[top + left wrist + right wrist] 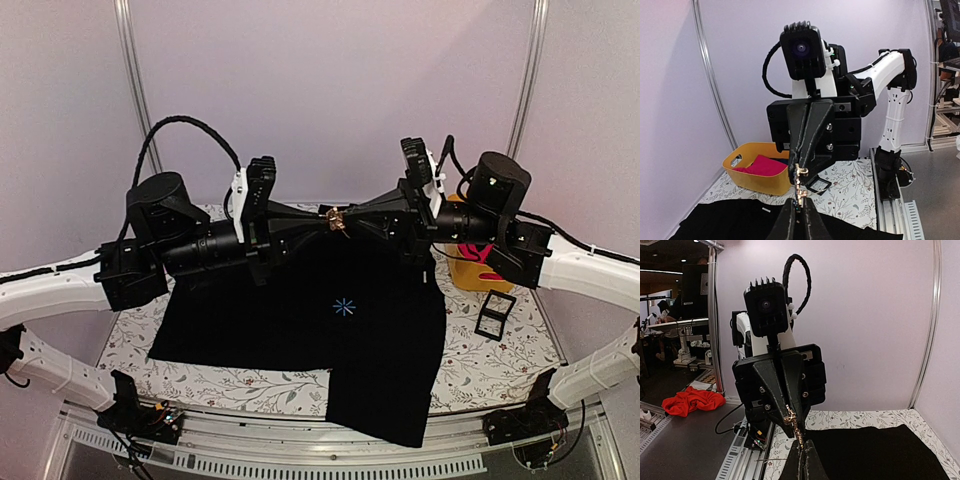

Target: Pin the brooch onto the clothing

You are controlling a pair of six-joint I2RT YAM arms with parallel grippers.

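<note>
The brooch (335, 220), a small gold metal ornament, hangs in the air between both grippers, above the top edge of the black shirt (300, 320). My left gripper (325, 218) is shut on one end of it and my right gripper (346, 223) is shut on the other. In the left wrist view the brooch (800, 185) stands upright between my own fingertips (791, 210) and the opposite jaws. The right wrist view shows the brooch (794, 422) the same way. The shirt lies flat on the table, its light-blue star print (344, 307) facing up.
A yellow basket (465, 265) holding a pink garment (762, 165) stands at the back right. A small black square frame (494, 315) lies on the floral cloth (500, 360) beside the shirt. One part of the shirt hangs over the near table edge.
</note>
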